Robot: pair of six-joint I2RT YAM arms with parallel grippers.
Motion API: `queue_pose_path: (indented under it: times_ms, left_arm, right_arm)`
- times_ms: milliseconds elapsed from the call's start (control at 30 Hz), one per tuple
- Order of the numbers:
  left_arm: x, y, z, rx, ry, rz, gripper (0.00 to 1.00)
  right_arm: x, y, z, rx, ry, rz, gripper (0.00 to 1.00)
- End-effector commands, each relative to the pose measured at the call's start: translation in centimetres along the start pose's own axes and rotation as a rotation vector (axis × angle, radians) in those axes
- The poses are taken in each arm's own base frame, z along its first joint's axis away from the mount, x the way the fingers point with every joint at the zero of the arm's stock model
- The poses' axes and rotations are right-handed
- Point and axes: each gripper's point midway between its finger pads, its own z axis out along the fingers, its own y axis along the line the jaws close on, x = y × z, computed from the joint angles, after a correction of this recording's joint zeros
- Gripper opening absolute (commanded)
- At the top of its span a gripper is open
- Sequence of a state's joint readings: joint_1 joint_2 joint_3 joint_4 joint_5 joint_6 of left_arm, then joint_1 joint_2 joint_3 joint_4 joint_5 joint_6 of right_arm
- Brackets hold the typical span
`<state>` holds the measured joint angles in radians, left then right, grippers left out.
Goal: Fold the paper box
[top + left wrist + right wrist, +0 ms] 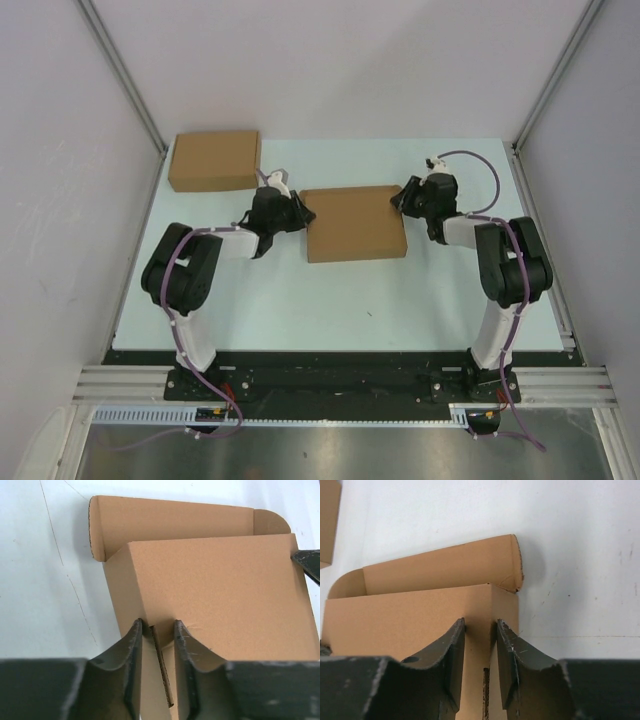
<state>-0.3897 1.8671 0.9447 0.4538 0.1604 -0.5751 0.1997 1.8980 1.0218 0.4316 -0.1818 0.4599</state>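
Note:
The paper box (355, 222) lies in the middle of the table as a brown cardboard mailer with its lid folded down. My left gripper (303, 213) is at its left end and my right gripper (398, 203) at its right end. In the left wrist view the jaws (157, 627) pinch the box's (210, 590) side wall, with a cardboard edge between them. In the right wrist view the jaws (481, 625) grip the opposite side wall of the box (420, 610) the same way. A long flap (170, 520) with rounded corners sticks out behind the lid.
A second flat brown cardboard box (214, 160) lies at the back left of the pale table (300, 300), and its corner (327, 520) shows in the right wrist view. Grey walls with metal frame rails close in the table on three sides.

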Motion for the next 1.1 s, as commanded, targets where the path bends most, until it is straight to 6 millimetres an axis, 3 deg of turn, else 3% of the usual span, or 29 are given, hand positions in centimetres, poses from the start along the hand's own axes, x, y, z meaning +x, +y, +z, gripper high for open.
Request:
queue_pose_path:
  times_ms: [0,33,200,233,267,600,667,733,800,833,900,933,1000,1033,1067]
  left_arm:
    - [-0.9,-3.4,0.3,0.126,-0.04,0.06,0.24]
    - [-1.4,-3.7,0.1,0.133,-0.064,0.075,0.24]
    - [-5.0,-5.7,-1.2,0.161,-0.202,0.154,0.22]
    - [-7.1,-6.6,-2.3,0.171,-0.289,0.192,0.22]
    - [-7.8,-7.0,-2.6,0.178,-0.319,0.202,0.22]
    - [-15.7,-10.8,-6.0,0.212,-0.633,0.282,0.23]
    - [-17.3,-11.4,-7.0,0.218,-0.721,0.281,0.24]
    - [-18.0,-12.3,-8.0,0.244,-0.813,0.304,0.25]
    - [-16.4,-10.8,-7.9,0.206,-0.829,0.297,0.25]
    - [-16.1,-11.0,-8.5,0.222,-0.867,0.292,0.26]
    - [-14.1,-9.0,-8.5,0.172,-0.865,0.283,0.26]
    - [-13.6,-9.1,-9.0,0.183,-0.899,0.278,0.26]
    - [-10.9,-7.0,-8.7,0.141,-0.888,0.272,0.26]
    - [-10.5,-6.8,-9.9,0.163,-0.937,0.259,0.26]
    - [-9.8,-6.4,-9.6,0.149,-0.92,0.248,0.26]
  right_arm:
    - [1.5,4.2,0.0,-0.05,0.03,-0.12,0.24]
    - [1.1,5.6,-0.4,-0.07,0.011,-0.146,0.24]
    - [-1.4,8.3,-1.4,-0.089,-0.092,-0.211,0.23]
    - [-2.5,9.4,-2.0,-0.104,-0.131,-0.224,0.22]
    - [-3.1,10.0,-2.4,-0.114,-0.151,-0.228,0.22]
    - [-8.9,15.3,-5.9,-0.22,-0.374,-0.318,0.21]
    - [-9.5,15.9,-6.3,-0.219,-0.412,-0.362,0.21]
    - [-8.8,16.6,-6.3,-0.213,-0.419,-0.391,0.2]
    - [-7.5,16.6,-6.4,-0.213,-0.421,-0.425,0.2]
    - [-6.8,17.0,-6.5,-0.216,-0.421,-0.432,0.2]
    - [-6.0,16.9,-6.7,-0.213,-0.423,-0.441,0.2]
    - [-4.7,16.4,-6.7,-0.199,-0.407,-0.447,0.2]
    - [-4.0,16.2,-7.0,-0.193,-0.409,-0.449,0.2]
    - [-3.2,15.9,-7.3,-0.189,-0.411,-0.449,0.2]
    - [-2.7,15.9,-7.4,-0.189,-0.408,-0.453,0.2]
